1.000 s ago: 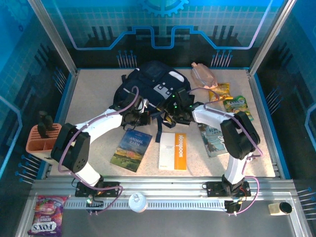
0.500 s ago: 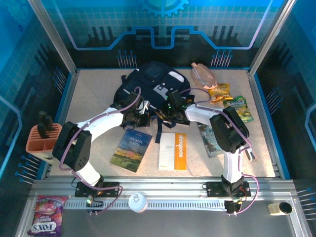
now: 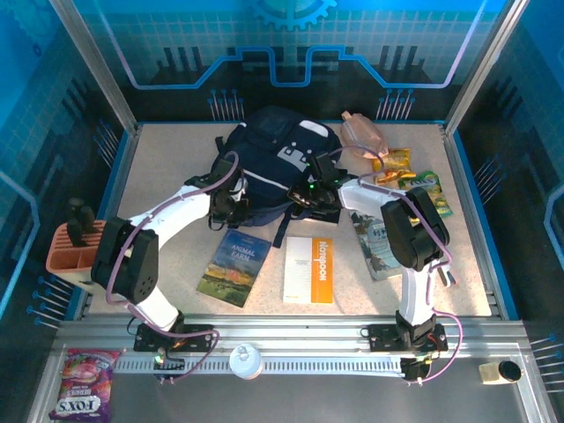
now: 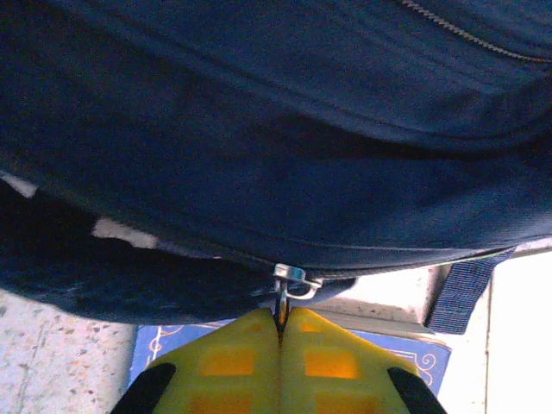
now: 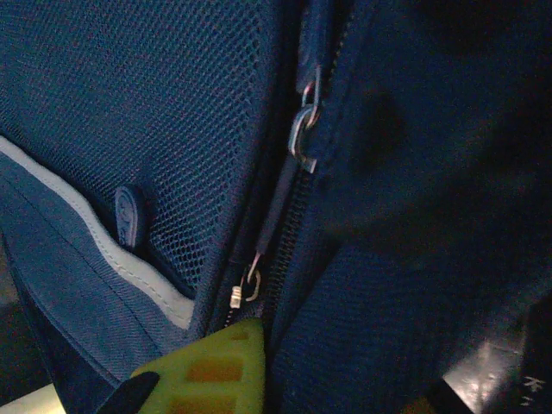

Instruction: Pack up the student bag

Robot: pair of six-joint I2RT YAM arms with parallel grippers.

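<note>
Since the earlier frames my left hand (image 4: 281, 317) has slid toward 9 o'clock along the near edge of the student bag (image 3: 273, 154). My right hand (image 3: 310, 190) has kept nearly the same station at the bag's 4 o'clock side.

Left hand: the yellow fingers (image 4: 233, 358) are pressed together, clamped on the metal zip pull (image 4: 291, 280) that hangs from the bag's lower seam.

Right hand: one yellow finger (image 5: 220, 366) lies against a zip line beside the mesh panel (image 5: 147, 129), just below a small slider (image 5: 250, 285). Its partner is hidden, so I cannot tell whether this hand is closed.

The bag lies at the far middle of the bench (image 3: 167, 167). A book (image 3: 234, 267) and a notebook (image 3: 309, 270) lie at its 6 o'clock, unpacked.

I judge the step in hand to be opening the bag, an early stage of packing. The next move calls for a steady pull along the zip track, kept in line with the teeth, with the right hand holding the fabric so the bag does not drag.
</note>
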